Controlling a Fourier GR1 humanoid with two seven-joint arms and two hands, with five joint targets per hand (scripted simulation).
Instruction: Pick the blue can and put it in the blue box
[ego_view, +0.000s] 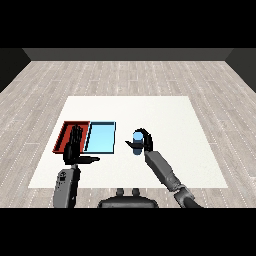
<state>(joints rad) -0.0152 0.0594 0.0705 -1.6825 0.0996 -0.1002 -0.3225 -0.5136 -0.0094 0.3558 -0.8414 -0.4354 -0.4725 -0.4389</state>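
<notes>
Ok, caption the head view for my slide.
Right hand curled round the blue can, beside the light blue tray.

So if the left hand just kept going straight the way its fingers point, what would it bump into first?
Probably the red tray. The left hand has straight fingers pointing away from the robot, already overlapping that tray's near edge. Its height above the tray is unclear, so it might pass over it.
</notes>
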